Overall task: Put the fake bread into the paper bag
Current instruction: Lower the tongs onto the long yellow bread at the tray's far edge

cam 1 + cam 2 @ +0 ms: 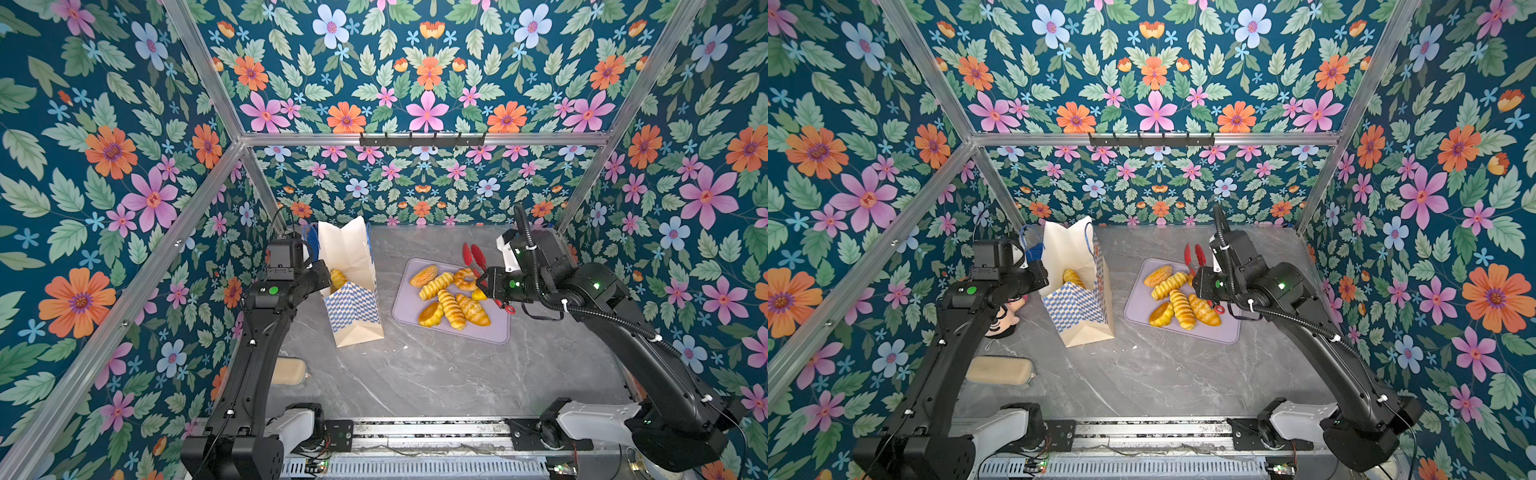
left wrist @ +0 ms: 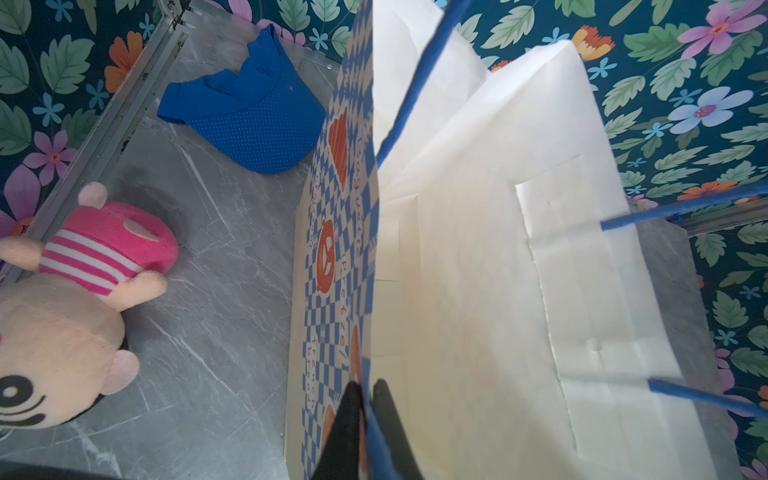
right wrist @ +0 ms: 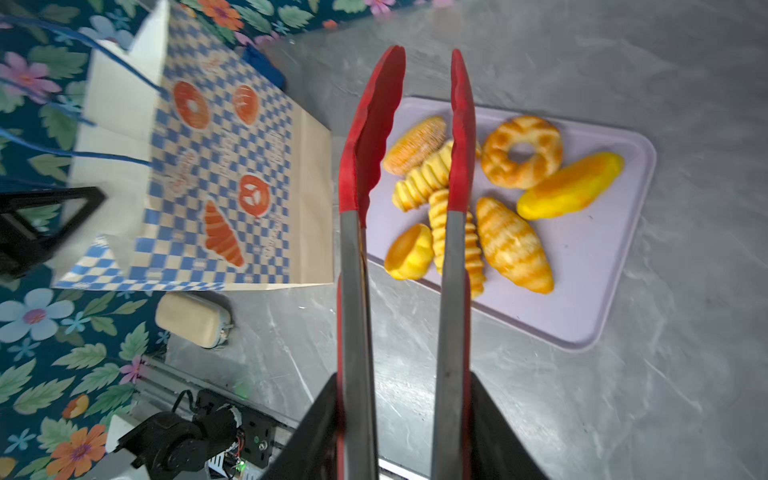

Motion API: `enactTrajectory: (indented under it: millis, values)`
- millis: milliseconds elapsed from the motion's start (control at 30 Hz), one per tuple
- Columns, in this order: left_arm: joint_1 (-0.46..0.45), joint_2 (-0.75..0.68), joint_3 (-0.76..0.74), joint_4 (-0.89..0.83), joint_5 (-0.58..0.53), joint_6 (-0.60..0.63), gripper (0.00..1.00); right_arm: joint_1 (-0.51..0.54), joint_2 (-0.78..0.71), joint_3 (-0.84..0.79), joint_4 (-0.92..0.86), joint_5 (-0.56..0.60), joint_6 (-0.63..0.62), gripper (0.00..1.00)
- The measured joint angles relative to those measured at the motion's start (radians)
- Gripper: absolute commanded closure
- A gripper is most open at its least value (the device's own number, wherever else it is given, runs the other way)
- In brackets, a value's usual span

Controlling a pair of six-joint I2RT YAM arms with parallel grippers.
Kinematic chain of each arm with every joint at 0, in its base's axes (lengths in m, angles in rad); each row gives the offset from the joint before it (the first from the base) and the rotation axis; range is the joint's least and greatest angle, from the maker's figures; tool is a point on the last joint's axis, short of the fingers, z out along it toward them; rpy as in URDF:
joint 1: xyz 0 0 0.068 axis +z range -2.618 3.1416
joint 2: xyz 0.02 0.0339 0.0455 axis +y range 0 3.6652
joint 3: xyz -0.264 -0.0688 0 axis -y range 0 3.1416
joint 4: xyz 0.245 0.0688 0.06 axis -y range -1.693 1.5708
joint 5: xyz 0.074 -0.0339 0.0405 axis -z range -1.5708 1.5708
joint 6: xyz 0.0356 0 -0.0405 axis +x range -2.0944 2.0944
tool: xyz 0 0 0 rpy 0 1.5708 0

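Paper bag (image 2: 332, 249) lettered "Baguette", "Pretzel", "French bread", red tongs (image 3: 360, 166)

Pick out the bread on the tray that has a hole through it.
The ring doughnut, beside the smooth yellow bun. Every other piece is solid: twists, croissant, buns.
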Motion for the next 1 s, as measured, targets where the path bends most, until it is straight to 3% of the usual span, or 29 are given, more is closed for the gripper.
enactTrajectory:
  millis: [200, 433, 800, 900, 1000]
  values:
    - [0.0, 0.007, 0.001, 0.002, 0.001, 0.0, 0.85, -0.137, -0.101, -0.229, 0.002, -0.06, 0.044, 0.56]
    - [0.0, 0.007, 0.001, 0.007, 0.003, 0.0, 0.82, -0.238, -0.116, -0.351, 0.079, -0.145, 0.078, 0.56]
    - [0.0, 0.007, 0.0, 0.007, 0.003, 0.0, 0.55, -0.382, -0.095, -0.446, 0.217, -0.235, 0.11, 0.55]
    - [0.0, 0.008, 0.003, 0.007, 0.003, 0.0, 0.55, -0.429, -0.092, -0.469, 0.252, -0.265, 0.124, 0.55]
    - [0.0, 0.01, 0.006, 0.008, 0.002, 0.0, 0.65, -0.478, -0.083, -0.493, 0.29, -0.303, 0.133, 0.55]
